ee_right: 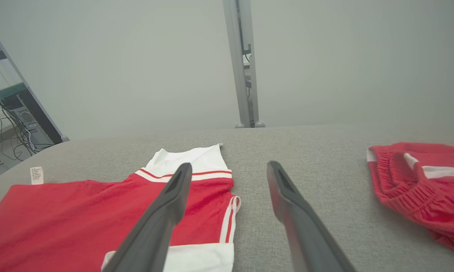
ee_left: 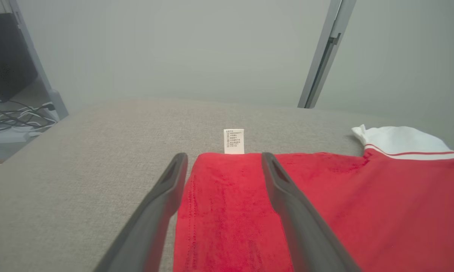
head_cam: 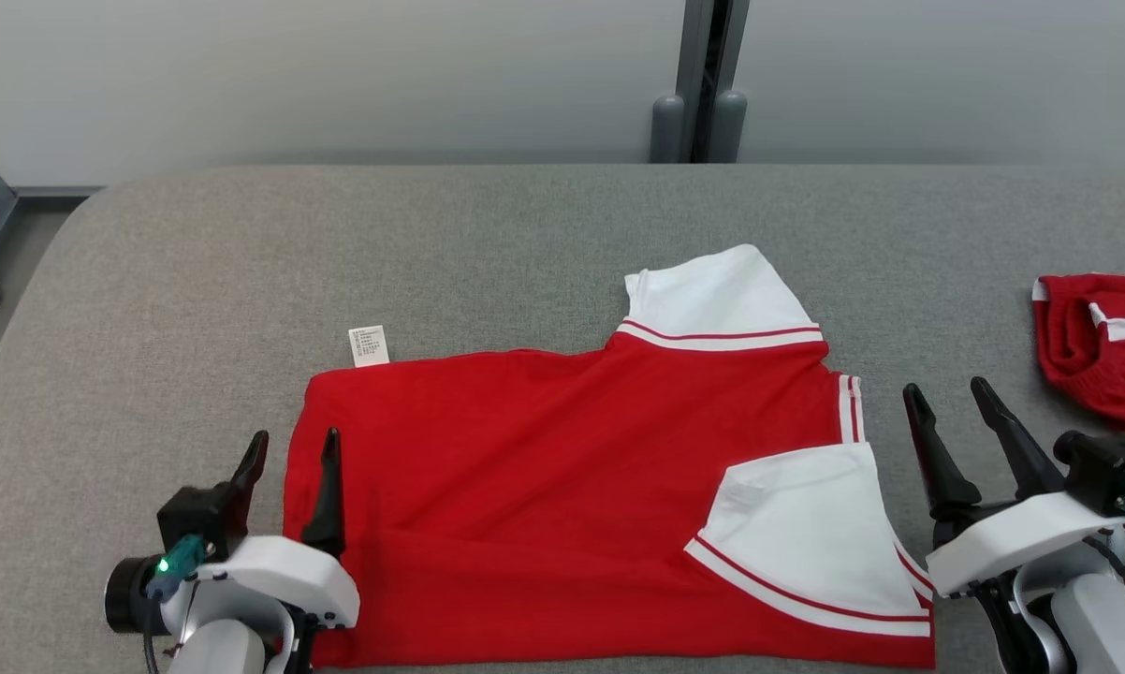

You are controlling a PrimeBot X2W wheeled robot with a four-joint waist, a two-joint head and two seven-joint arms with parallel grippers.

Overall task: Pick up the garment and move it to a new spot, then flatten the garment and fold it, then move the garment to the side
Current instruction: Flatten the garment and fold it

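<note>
The red shirt [head_cam: 544, 468] with white sleeves lies flat on the grey counter [head_cam: 338, 243], between the two claws. The left claw [head_cam: 296, 435] is spread wide and empty, straddling the shirt's left edge. The right claw [head_cam: 946, 386], also spread and empty, is just beside its right edge.

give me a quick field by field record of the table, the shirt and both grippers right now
surface: grey padded table
garment: red shirt, lying flat, not yet folded up
far sleeve: white, spread out past the shirt's far edge
near sleeve: white, folded back onto the red body
care label: sticking out at the far left corner
other item: second red garment, bunched, at the right edge
left gripper: fingers open, empty, at the shirt's left hem
right gripper: fingers open, empty, beside the shirt's right end
</note>
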